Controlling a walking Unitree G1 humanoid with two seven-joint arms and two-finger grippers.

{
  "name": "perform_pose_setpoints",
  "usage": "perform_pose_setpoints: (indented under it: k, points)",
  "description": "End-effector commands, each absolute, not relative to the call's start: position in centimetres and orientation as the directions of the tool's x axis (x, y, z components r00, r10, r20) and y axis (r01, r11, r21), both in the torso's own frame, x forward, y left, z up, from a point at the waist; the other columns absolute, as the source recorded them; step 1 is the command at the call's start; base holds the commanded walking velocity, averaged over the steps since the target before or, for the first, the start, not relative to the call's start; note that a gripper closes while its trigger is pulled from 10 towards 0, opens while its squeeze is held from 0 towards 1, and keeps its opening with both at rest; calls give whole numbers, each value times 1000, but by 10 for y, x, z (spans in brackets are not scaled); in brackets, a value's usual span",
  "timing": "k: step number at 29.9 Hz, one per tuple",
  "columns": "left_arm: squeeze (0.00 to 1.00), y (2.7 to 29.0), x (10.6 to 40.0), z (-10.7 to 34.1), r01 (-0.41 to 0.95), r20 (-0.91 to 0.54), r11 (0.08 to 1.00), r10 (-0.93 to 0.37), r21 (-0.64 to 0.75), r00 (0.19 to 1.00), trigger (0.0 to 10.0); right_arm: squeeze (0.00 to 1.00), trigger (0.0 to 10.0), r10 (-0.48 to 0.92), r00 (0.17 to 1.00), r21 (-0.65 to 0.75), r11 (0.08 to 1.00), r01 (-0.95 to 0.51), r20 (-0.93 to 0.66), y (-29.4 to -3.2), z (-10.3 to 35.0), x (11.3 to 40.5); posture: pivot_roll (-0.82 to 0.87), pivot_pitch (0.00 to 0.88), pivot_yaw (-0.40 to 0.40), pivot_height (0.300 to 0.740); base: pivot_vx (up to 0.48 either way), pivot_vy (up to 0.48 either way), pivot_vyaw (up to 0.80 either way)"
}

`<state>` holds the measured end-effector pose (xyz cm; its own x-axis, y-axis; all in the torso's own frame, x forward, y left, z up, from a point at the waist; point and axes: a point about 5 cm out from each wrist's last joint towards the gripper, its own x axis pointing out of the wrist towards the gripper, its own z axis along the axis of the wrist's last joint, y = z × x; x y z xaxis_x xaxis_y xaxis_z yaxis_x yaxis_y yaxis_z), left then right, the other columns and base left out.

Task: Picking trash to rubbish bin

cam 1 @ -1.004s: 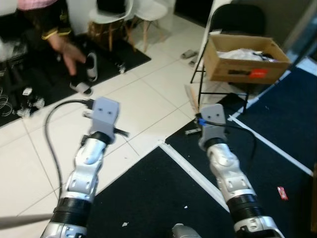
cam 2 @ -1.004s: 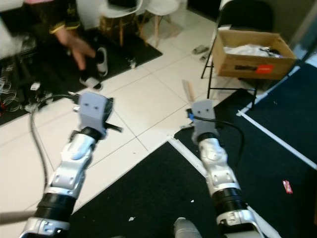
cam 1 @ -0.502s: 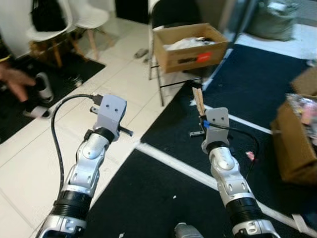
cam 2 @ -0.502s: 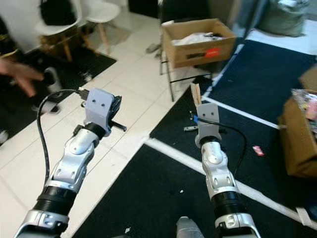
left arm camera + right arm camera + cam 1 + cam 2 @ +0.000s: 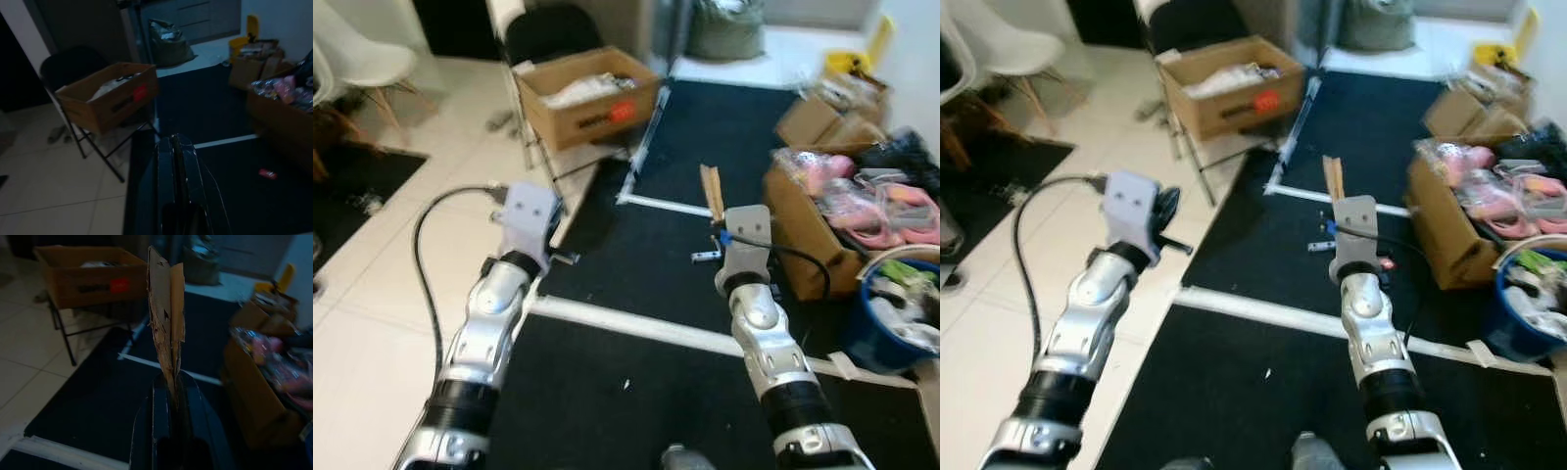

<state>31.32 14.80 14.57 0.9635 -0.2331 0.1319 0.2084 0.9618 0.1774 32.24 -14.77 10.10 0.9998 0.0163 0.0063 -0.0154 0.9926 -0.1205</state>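
Left end effector (image 5: 177,147): raised before the robot over the edge of the black mat (image 5: 636,392), fingers pressed together, holding nothing.
Right end effector (image 5: 171,382): raised over the black mat, fingers clamped on a torn cardboard scrap (image 5: 166,318).
Cardboard scrap: stands upright out of the right end effector's fingertips, also seen above the right wrist housing (image 5: 712,192).
White tape line (image 5: 636,331): crosses the mat between the two arms.
Red wrapper (image 5: 267,173): lies on the mat ahead.
Blue bin (image 5: 891,323): at the right, stuffed with trash.
Brown box (image 5: 808,230): beside the bin, full of pink items.
Cardboard box (image 5: 587,93): farther off on a black folding chair (image 5: 548,34).
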Motion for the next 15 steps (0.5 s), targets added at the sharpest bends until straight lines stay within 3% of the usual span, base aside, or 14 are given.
perform_pose_setpoints:
  k: [1,10,15]
  points:
    - [0,149,312,140,199,109,967,-217,160,970,10000,0,10000,22,1000,-105,994,-23,-9,-146,97,320,93,23,51,740,0,0,-800]
    - [0,154,310,138,150,113,978,-167,144,979,10000,0,10000,32,999,-59,998,-33,-27,-148,97,324,81,12,31,740,0,0,-61]
    - [0,155,310,137,130,113,980,-147,148,983,10000,0,10000,44,999,-70,996,-46,-32,-147,98,325,77,8,21,740,272,0,0]
